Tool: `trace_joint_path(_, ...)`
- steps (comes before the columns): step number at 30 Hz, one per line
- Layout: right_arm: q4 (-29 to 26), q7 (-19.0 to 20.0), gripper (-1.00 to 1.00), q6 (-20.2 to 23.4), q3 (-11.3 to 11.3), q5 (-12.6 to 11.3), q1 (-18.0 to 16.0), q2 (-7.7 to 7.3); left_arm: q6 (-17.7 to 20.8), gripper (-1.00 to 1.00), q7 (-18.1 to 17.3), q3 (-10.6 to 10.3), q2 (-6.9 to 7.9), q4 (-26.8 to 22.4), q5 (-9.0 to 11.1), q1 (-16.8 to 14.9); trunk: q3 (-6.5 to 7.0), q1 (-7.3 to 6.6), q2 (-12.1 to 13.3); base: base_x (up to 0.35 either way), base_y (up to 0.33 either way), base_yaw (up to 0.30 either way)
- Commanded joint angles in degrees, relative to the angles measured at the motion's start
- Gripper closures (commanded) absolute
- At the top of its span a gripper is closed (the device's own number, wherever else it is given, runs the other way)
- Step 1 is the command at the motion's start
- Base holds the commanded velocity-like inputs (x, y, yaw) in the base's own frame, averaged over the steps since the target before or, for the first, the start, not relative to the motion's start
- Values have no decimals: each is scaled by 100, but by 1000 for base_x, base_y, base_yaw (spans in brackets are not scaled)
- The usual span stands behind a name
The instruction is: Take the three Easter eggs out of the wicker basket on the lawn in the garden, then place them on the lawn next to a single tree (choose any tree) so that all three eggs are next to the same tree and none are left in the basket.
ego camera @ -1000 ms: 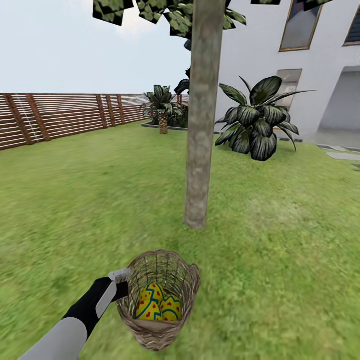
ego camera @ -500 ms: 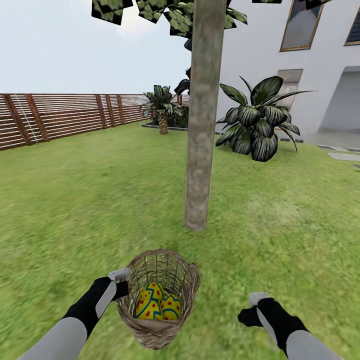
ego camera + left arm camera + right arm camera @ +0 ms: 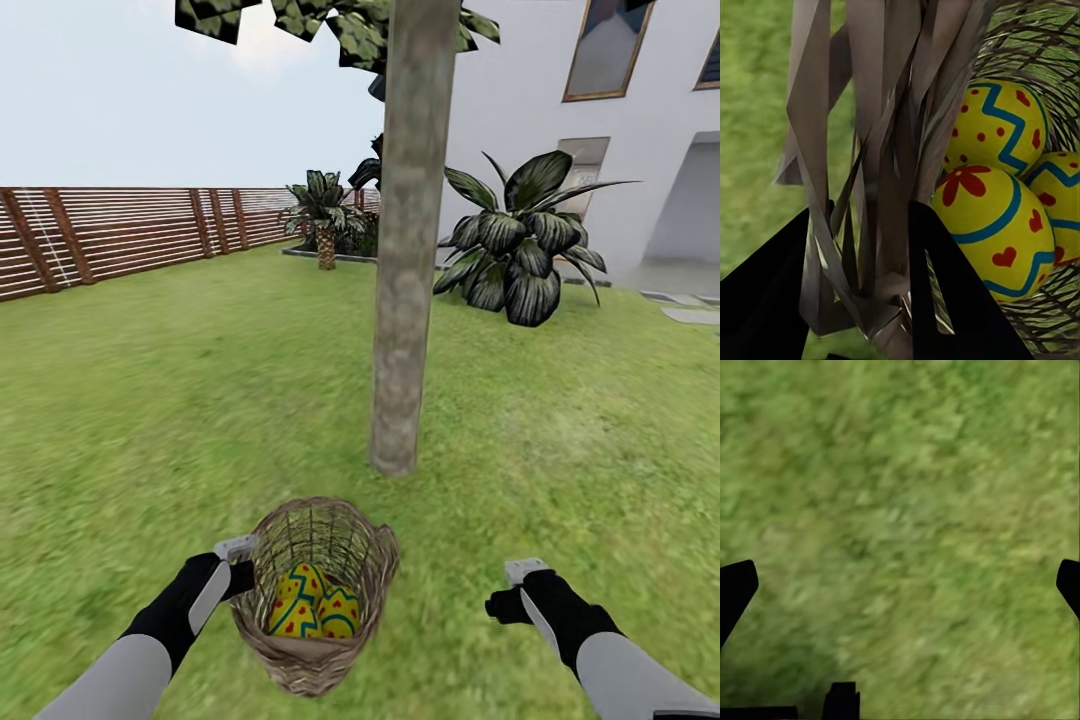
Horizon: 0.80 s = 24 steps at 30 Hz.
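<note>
Head view looks down over a broad lawn of mottled green grass to the small round brown open-weave wicker basket, which the left gripper holds up above the grass in front of the tall tree with a straight grey-brown mottled trunk. Inside the basket lie the small yellow Easter eggs with red dots and blue-green zigzag bands, packed together against the near wall. The left gripper sits at the basket's left rim, its black-sleeved arm reaching in from the lower left. From the left wrist view, the two dark fingers stand on either side of the woven wall, one outside it and one inside beside the eggs; the jaws are narrowed onto the wicker strands, gripping the rim. Three eggs are countable there, touching one another.

The right gripper hangs over bare grass well to the right of the basket, apart from it. Its own wrist view shows the dark fingertips at opposite edges of the picture with blurred grass between them, so the jaws stand wide and hold nothing.

Farther back, a brown horizontal-slat wooden fence borders the lawn on the left, a short palm stands by it, a large dark-leaved bush grows to the right of the trunk, and a white house wall rises behind
</note>
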Motion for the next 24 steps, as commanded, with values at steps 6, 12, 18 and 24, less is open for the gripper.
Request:
trace_joint_path(6, 36, 70, -100, 17, 6, 50, -1, -2, 14, 100, 43, -23, 10, -12, 84, -3, -6, 4, -4, 324, 0, 0)
trace_joint_path(12, 53, 71, -100, 7, 7, 45, -1, 5, 14, 100, 43, -23, 11, -11, 84, -3, -6, 4, -4, 324, 0, 0)
trace_joint_path(18, 62, 61, -100, -9, 15, 54, -1, 15, 15, 100, 43, -23, 8, -4, 84, -3, -6, 4, -4, 324, 0, 0)
trace_joint_path(24, 62, 58, -100, -10, 15, 61, -1, 15, 14, 100, 43, -23, 14, -4, 84, -3, -6, 4, -4, 324, 0, 0)
